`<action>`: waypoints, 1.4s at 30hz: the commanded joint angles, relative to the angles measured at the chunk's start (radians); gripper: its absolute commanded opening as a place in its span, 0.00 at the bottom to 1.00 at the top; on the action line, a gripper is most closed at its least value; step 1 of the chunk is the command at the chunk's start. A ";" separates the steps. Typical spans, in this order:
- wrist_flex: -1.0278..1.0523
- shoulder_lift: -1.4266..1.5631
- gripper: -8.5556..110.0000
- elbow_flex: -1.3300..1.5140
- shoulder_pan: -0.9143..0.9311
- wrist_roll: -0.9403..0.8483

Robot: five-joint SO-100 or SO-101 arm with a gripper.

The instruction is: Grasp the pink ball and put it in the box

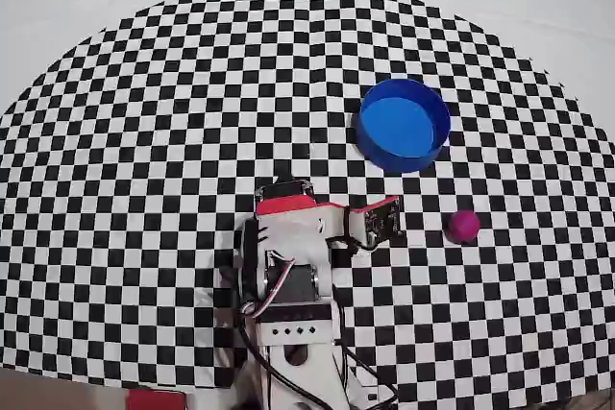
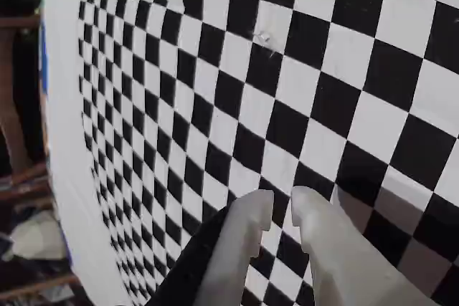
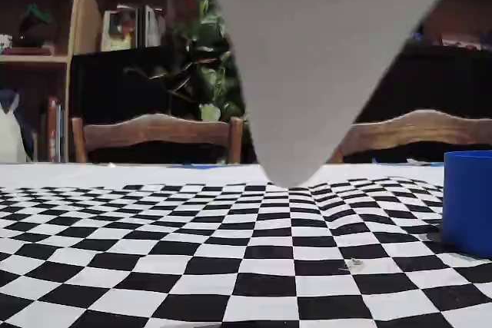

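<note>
Claw: fingers nearly together, gripping nothing we see.
Pink ball: overhead, right of claw, toward checkered cloth's right edge.
Box: beyond both.

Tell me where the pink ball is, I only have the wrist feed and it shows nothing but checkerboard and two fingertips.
Observer: In the overhead view the pink ball sits on the checkered cloth, to the right of the gripper and clear of it.
Operator: And the box?
Observer: The box is above the ball in the overhead view, apart from it, and looks empty, showing only its blue bottom.
Operator: Is the gripper holding anything?
Observer: No. In your wrist view the fingertips stand nearly together with only a narrow gap and nothing between them.
Operator: Does the fixed view help?
Observer: Barely. It shows the box at its right edge, but not the ball.
</note>
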 commanded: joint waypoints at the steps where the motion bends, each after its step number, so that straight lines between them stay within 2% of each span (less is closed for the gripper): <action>1: 0.003 0.018 0.07 0.008 -0.008 0.006; 42: 0.003 0.018 0.07 0.008 -0.012 0.002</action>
